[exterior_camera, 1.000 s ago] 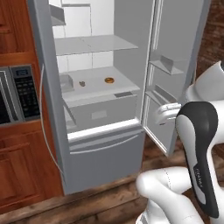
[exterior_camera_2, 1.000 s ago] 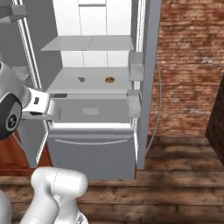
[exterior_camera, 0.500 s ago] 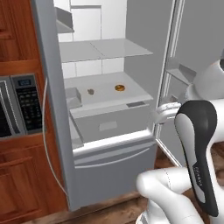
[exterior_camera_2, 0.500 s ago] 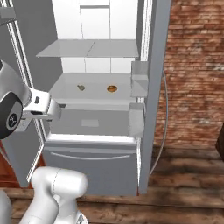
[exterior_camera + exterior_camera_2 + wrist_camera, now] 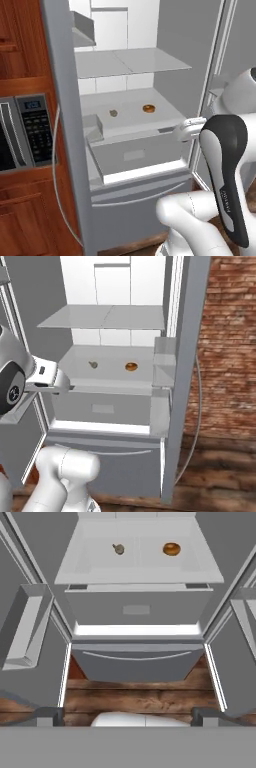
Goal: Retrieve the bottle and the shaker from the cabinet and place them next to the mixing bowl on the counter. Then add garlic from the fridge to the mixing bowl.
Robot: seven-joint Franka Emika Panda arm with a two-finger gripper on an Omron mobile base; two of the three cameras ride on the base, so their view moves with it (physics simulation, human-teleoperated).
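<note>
Left base view. The fridge stands open across the centre of the frame, its white interior lit. Counted inside: two white shelves, one upper and one lower, and one white drawer beneath them. On the lower shelf lie two small items: one garlic, left of centre, and one orange-brown ring-shaped food item to its right, the two apart. One microwave sits at the left edge, set in reddish-brown wood. The white arm rises at lower right; the gripper itself can be made out just left of it.

Right base view. Same fridge, seen from the other side. One garlic and one ring-shaped item lie on the lower shelf at frame centre, garlic on the left. Two door bins hang one above the other right of centre. One brick wall fills the right side; wooden floor at the bottom.

Hand view. The gripper has two dark fingertips, at lower left and lower right, spread wide with nothing between them. One garlic at upper centre, one ring-shaped item to its right, both on the shelf, well apart from the fingertips. Two drawer fronts below the shelf; one door bin at the left edge.
</note>
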